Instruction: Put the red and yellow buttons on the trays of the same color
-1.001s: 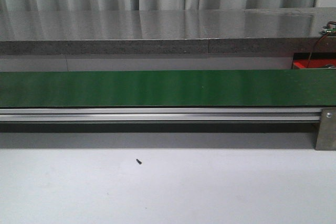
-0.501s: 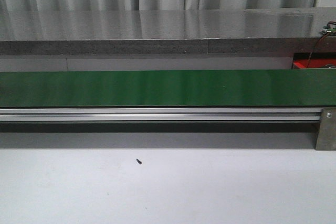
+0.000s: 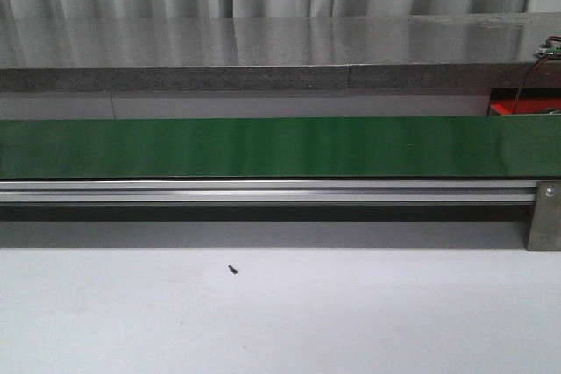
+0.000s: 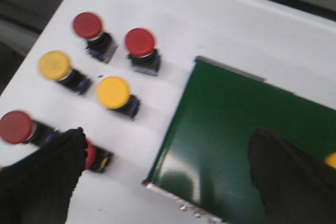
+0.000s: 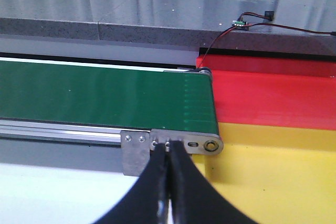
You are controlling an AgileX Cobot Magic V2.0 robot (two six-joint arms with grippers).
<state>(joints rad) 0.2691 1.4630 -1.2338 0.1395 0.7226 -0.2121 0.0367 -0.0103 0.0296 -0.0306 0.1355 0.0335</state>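
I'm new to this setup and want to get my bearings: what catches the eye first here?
The long green conveyor belt runs across the whole front view. In the left wrist view, red and yellow mushroom-head push buttons stand grouped on the white table beside the belt's end, under the open left claw. At the belt's other end, the red plastic tray and yellow plastic tray adjoin, behind the shut right claw.
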